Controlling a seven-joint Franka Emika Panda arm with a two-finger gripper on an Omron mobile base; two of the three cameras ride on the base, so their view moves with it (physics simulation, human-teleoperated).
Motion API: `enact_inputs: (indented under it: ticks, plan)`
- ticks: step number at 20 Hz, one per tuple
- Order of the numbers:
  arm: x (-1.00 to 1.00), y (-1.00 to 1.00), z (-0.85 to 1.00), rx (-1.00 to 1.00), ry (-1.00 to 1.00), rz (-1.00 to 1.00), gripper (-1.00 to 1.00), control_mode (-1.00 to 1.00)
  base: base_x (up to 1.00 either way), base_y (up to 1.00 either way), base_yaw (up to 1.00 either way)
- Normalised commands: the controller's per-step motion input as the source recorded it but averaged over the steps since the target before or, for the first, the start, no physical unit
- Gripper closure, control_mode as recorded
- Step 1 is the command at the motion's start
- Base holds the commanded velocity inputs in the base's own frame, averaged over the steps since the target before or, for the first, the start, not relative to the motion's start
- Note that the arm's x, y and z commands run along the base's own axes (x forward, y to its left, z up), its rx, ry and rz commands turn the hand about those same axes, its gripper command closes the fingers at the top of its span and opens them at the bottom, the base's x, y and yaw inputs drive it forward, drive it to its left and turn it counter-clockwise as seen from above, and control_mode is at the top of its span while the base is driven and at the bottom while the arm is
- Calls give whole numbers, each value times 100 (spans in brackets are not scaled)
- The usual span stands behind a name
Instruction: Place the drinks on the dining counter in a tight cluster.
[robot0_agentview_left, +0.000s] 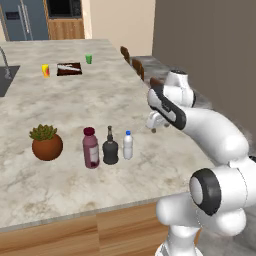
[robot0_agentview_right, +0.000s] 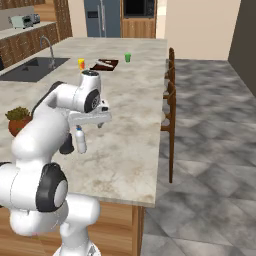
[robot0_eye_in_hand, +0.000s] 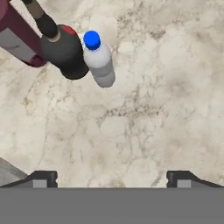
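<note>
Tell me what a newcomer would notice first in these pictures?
Three bottles stand upright in a tight row near the counter's front edge: a dark-red bottle, a black bottle and a small white bottle. The white arm's open pincer hangs to their right, holding nothing. A potted plant stands left of them.

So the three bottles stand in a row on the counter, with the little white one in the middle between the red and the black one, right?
Not quite. The three bottles do stand in a row on the counter, but the black bottle is in the middle; the white bottle stands at one end and the dark-red bottle at the other. The left base view shows it.
</note>
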Motion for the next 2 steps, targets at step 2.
enact_inputs:
  ticks: [2]
  plan:
    - [-97, -28, 4, 1, 0, -24, -100, -100, 0, 0, 0]
